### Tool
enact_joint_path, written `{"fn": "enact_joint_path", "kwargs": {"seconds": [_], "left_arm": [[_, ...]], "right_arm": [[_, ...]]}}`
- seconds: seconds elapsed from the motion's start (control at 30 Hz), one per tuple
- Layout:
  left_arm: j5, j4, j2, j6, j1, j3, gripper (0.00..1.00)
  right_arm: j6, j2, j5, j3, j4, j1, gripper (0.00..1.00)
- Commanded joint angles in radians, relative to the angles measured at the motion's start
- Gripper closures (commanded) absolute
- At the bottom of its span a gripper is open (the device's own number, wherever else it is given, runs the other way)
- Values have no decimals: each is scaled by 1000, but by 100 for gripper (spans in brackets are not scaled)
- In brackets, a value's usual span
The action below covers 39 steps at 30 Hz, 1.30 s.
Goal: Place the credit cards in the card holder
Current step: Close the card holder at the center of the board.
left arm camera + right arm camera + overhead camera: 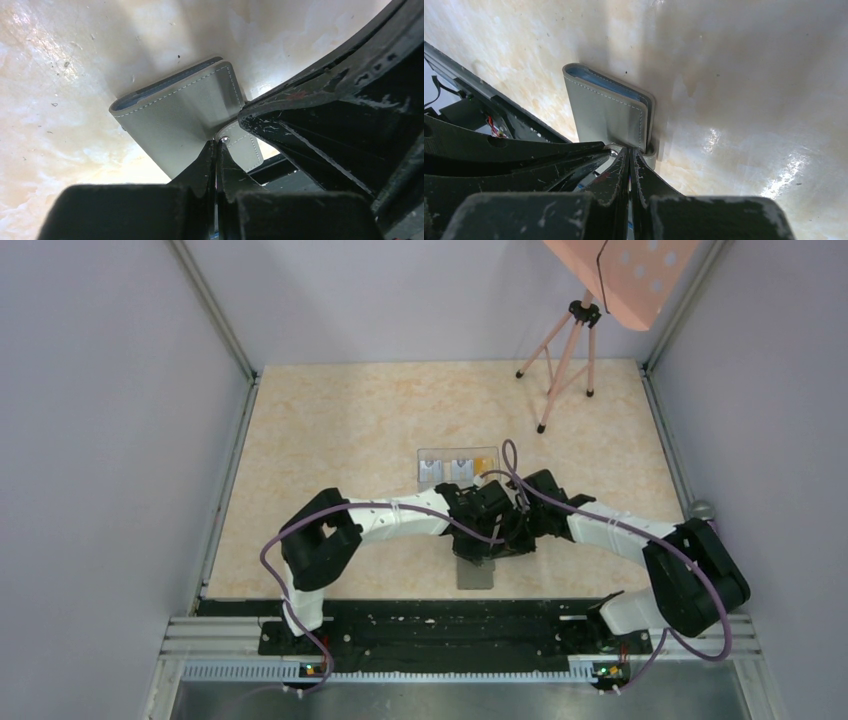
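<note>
card holder (170, 125): folded shut, flat on surface (60, 75)
left pincer (218, 143): closed tight, tips at card holder's snap tab (246, 149)
right pincer (629, 151): closed tight, tips touching card holder's edge

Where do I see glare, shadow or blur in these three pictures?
Left wrist view: strong glare on the table at left; the card holder is sharp, the left gripper dark and soft near the lens. Right wrist view: glare patch at lower right, shadow beside the card holder. Top view: even light, no strong glare.
</note>
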Motion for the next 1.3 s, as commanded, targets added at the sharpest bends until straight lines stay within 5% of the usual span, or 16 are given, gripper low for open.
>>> {"fn": "enact_joint_path", "kwargs": {"seconds": [0.0, 1.27], "left_arm": [[-14, -14, -11, -14, 1, -28, 100], [31, 94, 144, -29, 40, -156, 100]], "right_arm": [[5, 13, -14, -3, 37, 16, 100], [5, 141, 141, 32, -32, 123, 100]]}}
